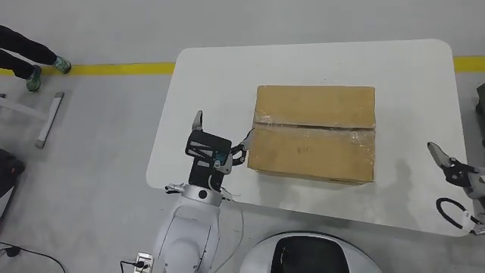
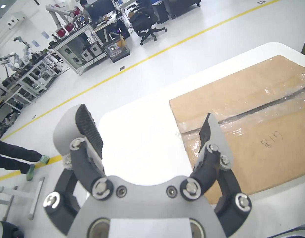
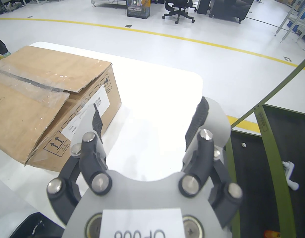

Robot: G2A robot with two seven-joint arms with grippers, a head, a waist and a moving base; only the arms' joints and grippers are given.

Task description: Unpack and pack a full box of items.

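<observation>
One closed cardboard box (image 1: 314, 133), its top seam covered with clear tape, is seen at the middle of the white counter (image 1: 212, 83). The left hand (image 1: 222, 127) is held released, fingers spread wide, just beside the box's left end at the seam. The right hand (image 1: 439, 178) is likewise spread wide with nothing grasped, and is held by the counter's right edge, apart from the box.

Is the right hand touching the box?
Apart. The top view shows a strip of bare table between the right hand and the box.
</observation>
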